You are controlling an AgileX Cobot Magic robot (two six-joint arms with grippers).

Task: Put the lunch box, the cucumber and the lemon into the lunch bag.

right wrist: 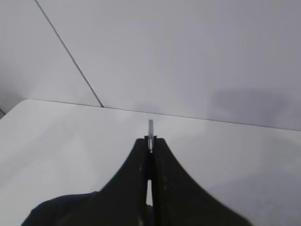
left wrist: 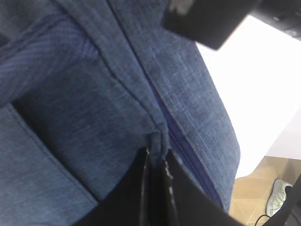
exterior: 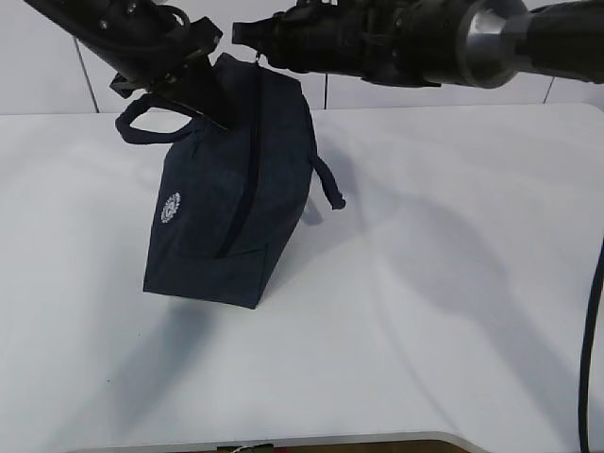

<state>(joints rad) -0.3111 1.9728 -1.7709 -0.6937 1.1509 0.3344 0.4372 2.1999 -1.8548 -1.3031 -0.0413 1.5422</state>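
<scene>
2 grippers pinch the lunch bag (exterior: 231, 179): left gripper (left wrist: 157, 162) on fabric, right gripper (right wrist: 150, 141) on its zipper pull (right wrist: 150, 128); either could slip off.

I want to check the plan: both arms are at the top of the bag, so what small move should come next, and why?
Probably the right gripper should draw the metal zipper pull along the seam. Its jaws are shut on that pull, the left gripper pinches the lunch bag fabric beside the zipper, and the zipper looks closed. No lunch box, cucumber or lemon shows in any view.

Navy lunch bag (exterior: 231, 189) stands tilted (zipper closed) on table.
</scene>
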